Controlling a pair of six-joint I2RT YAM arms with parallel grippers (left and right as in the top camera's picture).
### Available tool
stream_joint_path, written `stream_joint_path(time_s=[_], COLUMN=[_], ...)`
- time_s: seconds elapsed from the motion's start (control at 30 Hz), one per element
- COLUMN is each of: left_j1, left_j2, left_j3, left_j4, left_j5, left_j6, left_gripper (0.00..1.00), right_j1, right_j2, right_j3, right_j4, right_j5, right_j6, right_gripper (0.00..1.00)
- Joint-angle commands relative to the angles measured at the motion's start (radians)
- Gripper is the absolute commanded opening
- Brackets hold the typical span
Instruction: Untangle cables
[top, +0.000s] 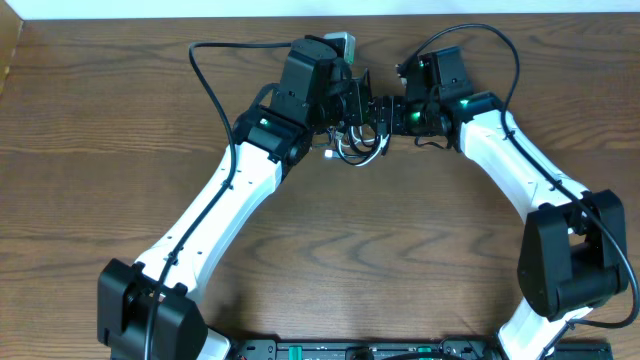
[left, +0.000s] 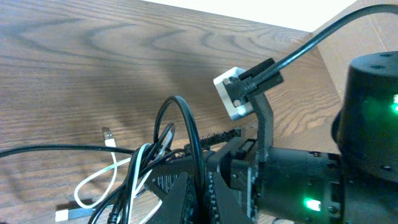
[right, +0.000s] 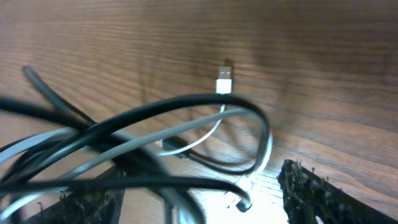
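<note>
The cables (top: 356, 148) hang tangled from my left gripper at the back middle of the table, between my two grippers. In the left wrist view my left gripper (left: 199, 182) is shut on a loop of the black cable (left: 186, 118), which arches up out of its jaws. The white cable (left: 93, 180) curls on the wood beside it, its plug (left: 109, 137) lying free. My right gripper (right: 193, 186) is open, one finger on each side of the bundle. The black cable (right: 186, 106) and white cable (right: 211, 134) cross between them, and a white plug (right: 224, 81) rests beyond.
Both arms meet tip to tip over the bundle, left gripper (top: 350, 112) and right gripper (top: 384, 114) almost touching. The right arm's body (left: 298, 180) fills the space just past my left jaws. Thick black arm wires (top: 215, 95) loop over the wood at the back.
</note>
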Motion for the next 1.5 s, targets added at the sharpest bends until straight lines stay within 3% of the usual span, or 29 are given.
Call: stream_joint_path(time_s=[0.0, 0.27, 0.67, 1.07, 1.2, 1.3, 1.47], left_j1=[0.011, 0.124, 0.267, 0.156, 0.106, 0.09, 0.077], left_j2=[-0.089, -0.303, -0.443, -0.138, 0.014, 0.129, 0.263], left_j3=[0.009, 0.009, 0.008, 0.008, 0.008, 0.008, 0.008], left_j4=[0.004, -0.008, -0.125, -0.198, -0.19, -0.17, -0.064], left_j5=[0.018, 0.018, 0.011, 0.056, 0.055, 0.022, 0.013], left_j6=[-0.005, -0.001, 0.044, 0.089, 0.075, -0.035, -0.087], left_gripper=[0.08, 0.07, 0.07, 0.09, 0.17, 0.31, 0.34], right_j1=[-0.008, -0.073, -0.137, -0.148, -0.158, -0.158, -0.158], right_j2=[0.061, 0.136, 0.186, 0.186, 0.186, 0.186, 0.186], right_j3=[-0.003, -0.003, -0.003, -0.003, -0.003, -0.003, -0.003], right_j4=[-0.01, -0.046, -0.07, -0.042, -0.048, -0.049, -0.049], right_j5=[0.106, 0.127, 0.125, 0.051, 0.051, 0.051, 0.051], right_j6=[0.1, 0.115, 0.113, 0.057, 0.057, 0.041, 0.039], right_gripper=[0.73, 0.72, 0.72, 0.71, 0.73, 0.74, 0.75])
